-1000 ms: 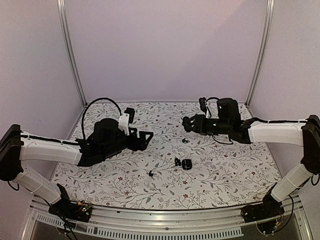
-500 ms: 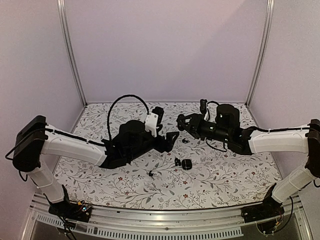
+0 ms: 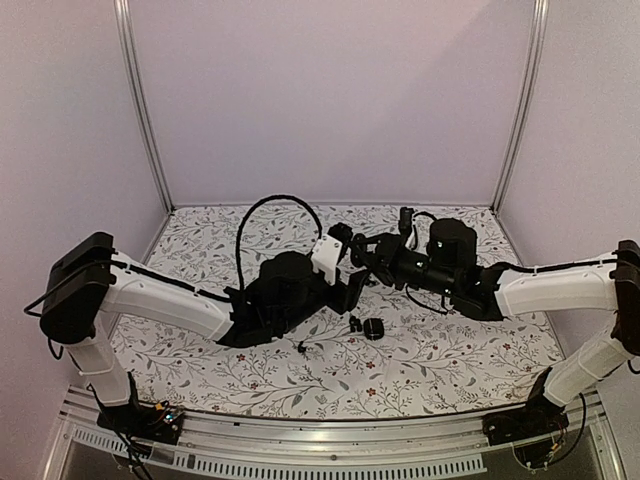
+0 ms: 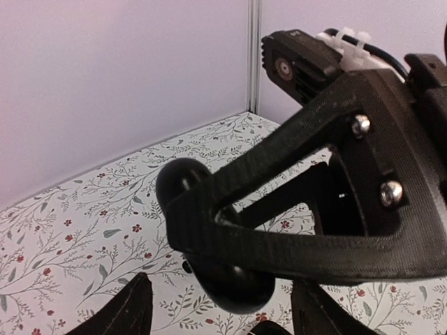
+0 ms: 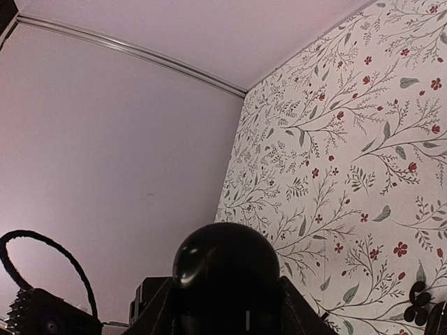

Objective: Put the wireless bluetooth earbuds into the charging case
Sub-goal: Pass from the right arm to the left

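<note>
Item 1, right gripper (image 3: 362, 248): we log it clenched on the charging case (image 5: 223, 269), a glossy black rounded body pinched between both fingers and held above the table (image 3: 460, 350), near its middle.

Item 2, left gripper (image 3: 352, 283): fingers spread, nothing between them. It sits at 8 o'clock of the right gripper, just beside it, and its wrist view faces the held case at close range.

Item 3, first earbud (image 3: 355, 323): we find it lying on the table at 6 o'clock of the left gripper.

Item 4, second earbud (image 3: 301, 347): at 8 o'clock of the first, apart from it, nearer the front edge.

Item 5, black pebble-shaped piece (image 3: 373, 329): at 3 o'clock of the first earbud, just beside it. We cannot tell whether they touch.
</note>
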Tool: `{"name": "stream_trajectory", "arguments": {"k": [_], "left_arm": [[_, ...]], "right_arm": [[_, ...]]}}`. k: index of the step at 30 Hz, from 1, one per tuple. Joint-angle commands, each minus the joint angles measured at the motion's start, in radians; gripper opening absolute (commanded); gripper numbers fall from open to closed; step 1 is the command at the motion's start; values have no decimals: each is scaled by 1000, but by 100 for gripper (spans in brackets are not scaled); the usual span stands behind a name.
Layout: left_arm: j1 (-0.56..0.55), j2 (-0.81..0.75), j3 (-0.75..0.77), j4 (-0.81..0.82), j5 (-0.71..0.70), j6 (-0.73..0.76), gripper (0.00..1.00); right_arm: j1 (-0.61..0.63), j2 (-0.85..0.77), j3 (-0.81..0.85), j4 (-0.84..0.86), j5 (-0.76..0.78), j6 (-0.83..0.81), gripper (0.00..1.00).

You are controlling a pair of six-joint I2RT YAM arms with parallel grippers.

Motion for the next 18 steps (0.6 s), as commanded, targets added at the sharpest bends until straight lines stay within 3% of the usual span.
{"name": "stream_trajectory", "arguments": {"k": [1, 13, 18], "left_arm": [[-8, -7, 5, 76, -84, 27, 65], [-12, 19, 34, 90, -170, 93, 57], [-32, 52, 47, 140, -255, 203, 55]], "right_arm": [[21, -14, -30, 69, 34, 35, 41], [24, 10, -41, 134, -29, 75, 40], [33, 44, -57, 194, -52, 132, 41]]}}
